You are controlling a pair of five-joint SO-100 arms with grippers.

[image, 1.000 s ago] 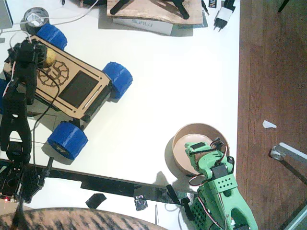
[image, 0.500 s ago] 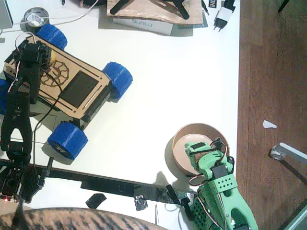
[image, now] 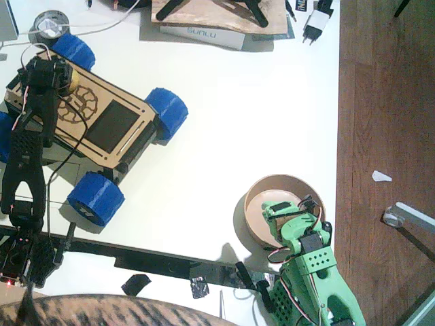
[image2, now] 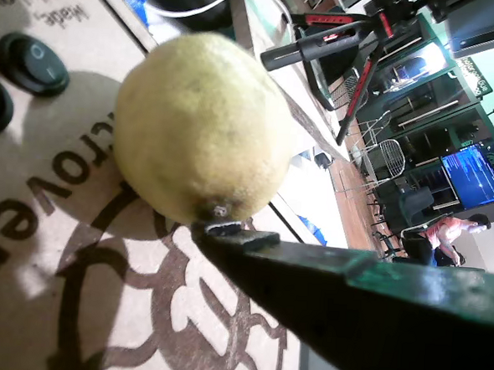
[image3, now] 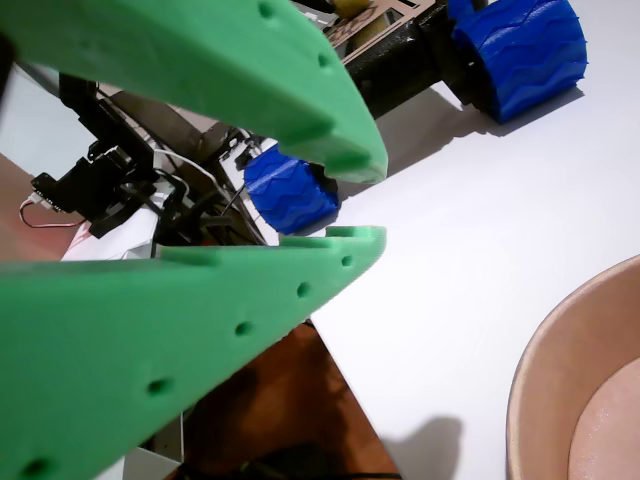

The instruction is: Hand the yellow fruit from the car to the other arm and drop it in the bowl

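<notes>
Shifted slightly right across the car deck since a second ago: the black left gripper (image: 60,76), now bent over the near-left end of the deck with less of the fruit showing past it; nothing else displaced.

Nearest the camera, at the bottom edge of the fixed view, a striped brownish blurred mass (image: 102,311), too vague to identify. Just above it, a dark bar (image: 156,258) lying across the white table (image: 272,115). At lower right, the bright green perforated plastic right arm (image: 316,278), its green right gripper (image: 289,210) poised over the near rim of the round shallow tan wooden bowl (image: 272,187); in a wrist view, the two green fingers (image3: 330,150) parted with a clear gap at the tips and nothing between them, the bowl's rim (image3: 560,350) at lower right.

Farther back on the left, the flat light-wood car (image: 115,129) with chunky blue wheels, resting on the table. On its deck, beside the engraved round emblem (image: 76,105), the small dull-yellow speckled fruit (image2: 204,128), sitting on the wood, with a dark jaw tip touching its lower side. Second jaw unseen, so grip impossible to judge.

At the far edge, a grey roll of tape (image: 49,26) and a box marked SUNLU (image: 204,34).
</notes>
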